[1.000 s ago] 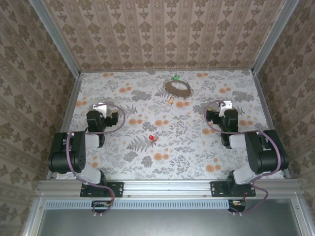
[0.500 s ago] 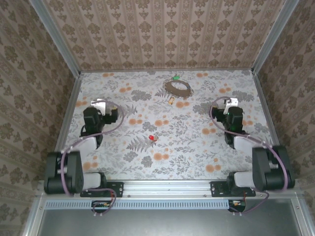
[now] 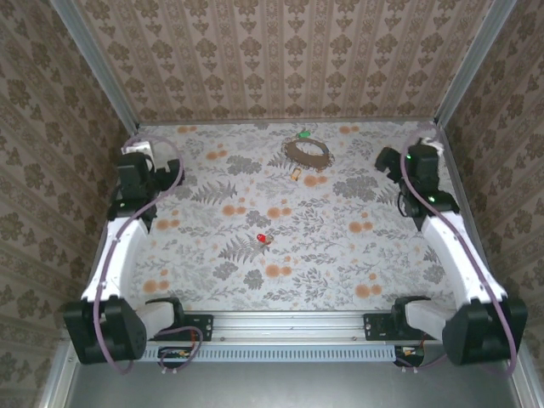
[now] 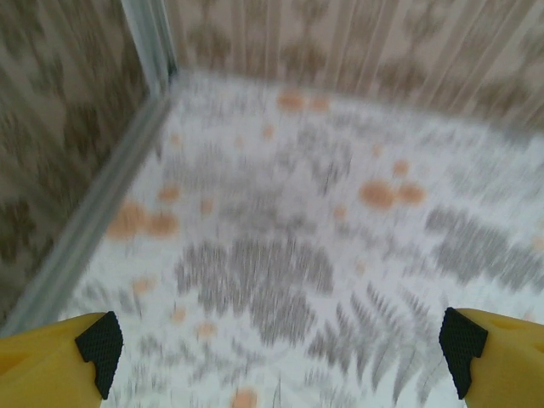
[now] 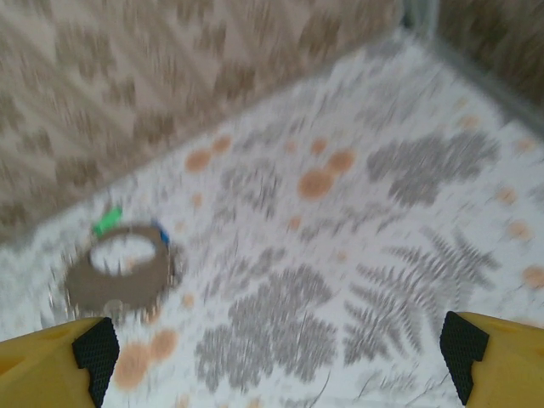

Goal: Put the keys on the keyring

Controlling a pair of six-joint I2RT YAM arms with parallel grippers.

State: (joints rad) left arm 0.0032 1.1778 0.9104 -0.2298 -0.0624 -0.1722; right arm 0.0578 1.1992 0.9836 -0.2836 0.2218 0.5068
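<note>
The keyring [image 3: 307, 153], a brown oval loop, lies at the far middle of the flowered table [image 3: 340, 255]. A green key [image 3: 303, 133] sits at its far edge and a pale key [image 3: 295, 174] just in front of it. A red key [image 3: 262, 239] lies alone mid-table. My left gripper [image 3: 136, 151] is at the far left corner, open, with bare table between its pads [image 4: 100, 342]. My right gripper [image 3: 422, 146] is at the far right, open and empty. In the blurred right wrist view the keyring [image 5: 157, 274] lies ahead to the left with the green key [image 5: 106, 221] and a blue key [image 5: 161, 231].
Patterned walls enclose the table on three sides, with metal rails [image 3: 119, 195] along their feet. The left wall and rail [image 4: 93, 221] run close beside my left gripper. Both arm bases sit on the near rail [image 3: 280, 323].
Both arms have stretched away from mid-table, the left toward the far left corner and the right toward the far right corner. Both grippers stayed open. The keys and keyring have not moved.
</note>
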